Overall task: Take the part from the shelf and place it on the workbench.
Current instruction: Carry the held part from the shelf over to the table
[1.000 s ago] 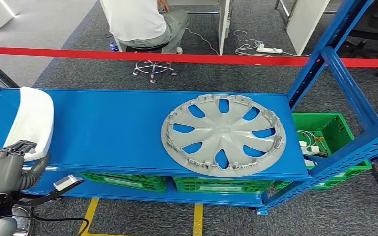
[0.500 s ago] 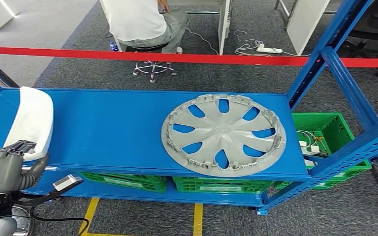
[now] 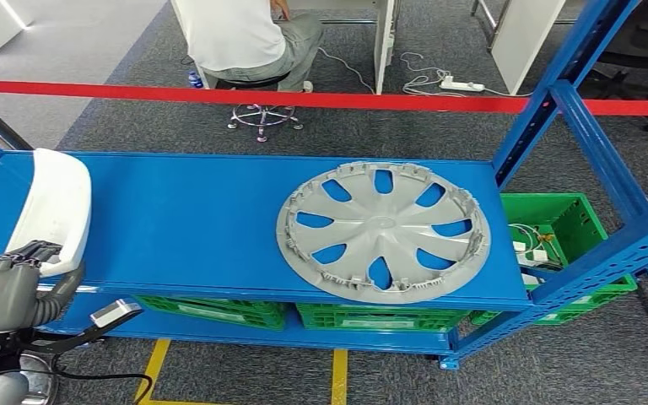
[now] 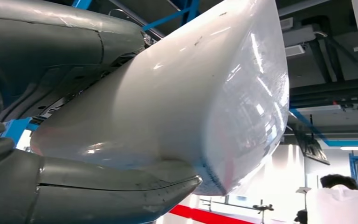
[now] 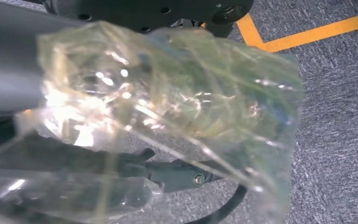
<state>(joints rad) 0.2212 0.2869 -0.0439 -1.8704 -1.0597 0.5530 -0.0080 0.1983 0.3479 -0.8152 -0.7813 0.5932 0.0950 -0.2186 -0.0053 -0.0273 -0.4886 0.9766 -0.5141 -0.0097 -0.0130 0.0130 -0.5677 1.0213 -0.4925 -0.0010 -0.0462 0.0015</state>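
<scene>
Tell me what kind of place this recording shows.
Probably a workshop or warehouse test area: a blue steel shelf holding a grey wheel cover, green crates beneath, and a red barrier tape fencing off the zone.

Left hand [image 4: 51, 154] grips glossy white part [image 4: 191, 107], thumb below; blue shelf frame [image 4: 186, 11] apparently behind.

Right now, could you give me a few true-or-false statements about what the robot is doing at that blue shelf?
1. The left hand holds the white part. True.
2. The grey hubcap lies in a green crate. False: it lies flat on the blue shelf.
3. Green crates sit lower down on the shelf. True.
4. The person beyond the red tape is touching the hubcap. False: the person sits well away from it.
</scene>
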